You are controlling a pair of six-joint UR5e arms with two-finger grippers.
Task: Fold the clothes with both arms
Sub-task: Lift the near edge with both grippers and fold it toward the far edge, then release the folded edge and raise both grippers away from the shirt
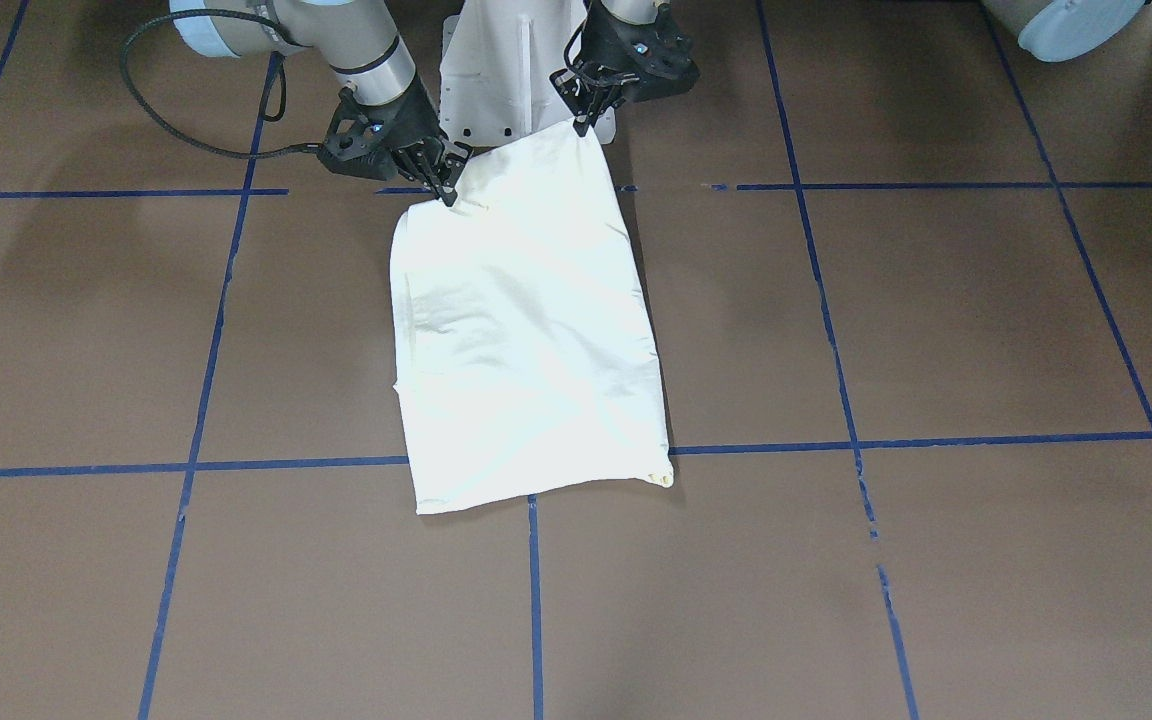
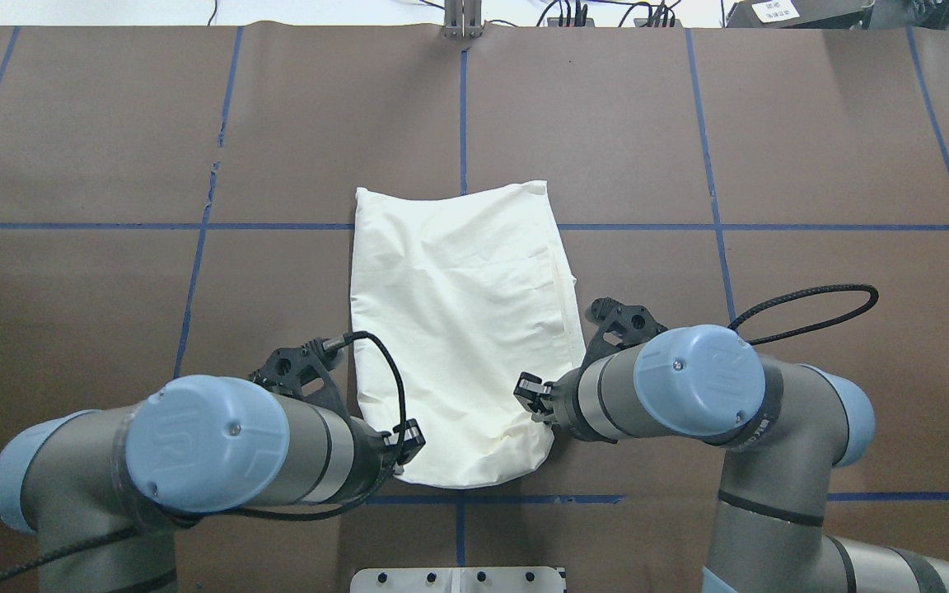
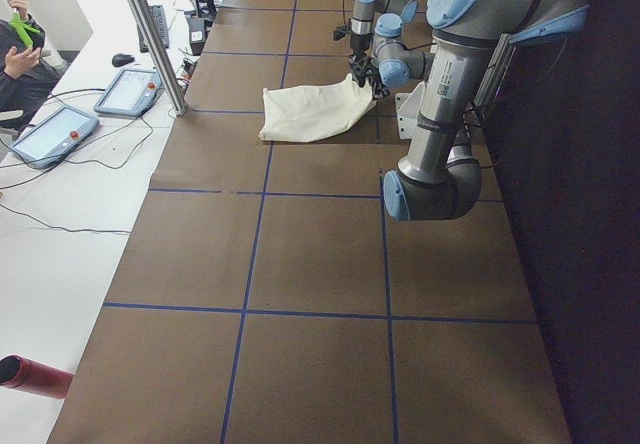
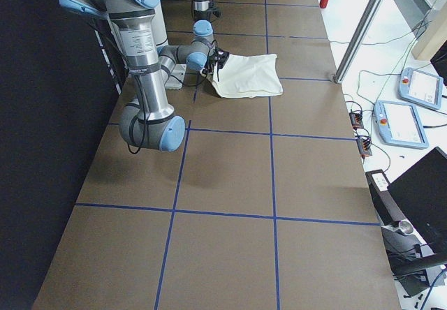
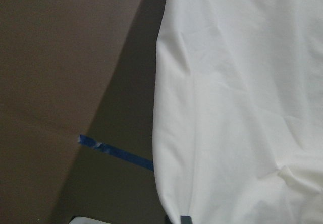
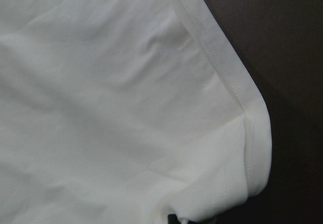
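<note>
Both grippers are clamped on upper corners of the T-shirt point(image 1: 526, 330), top centre of the front-facing view: left gripper point(image 1: 583, 118) frame-right, right gripper point(image 1: 447, 183) frame-left. Cloth lies plain side up, mid-frame, partly on the table point(image 1: 936, 320).

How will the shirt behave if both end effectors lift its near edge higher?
Likely floppy: the shirt creases softly between the left end effector and right end effector. Probably light: thin cloth, near edge lifted.
</note>
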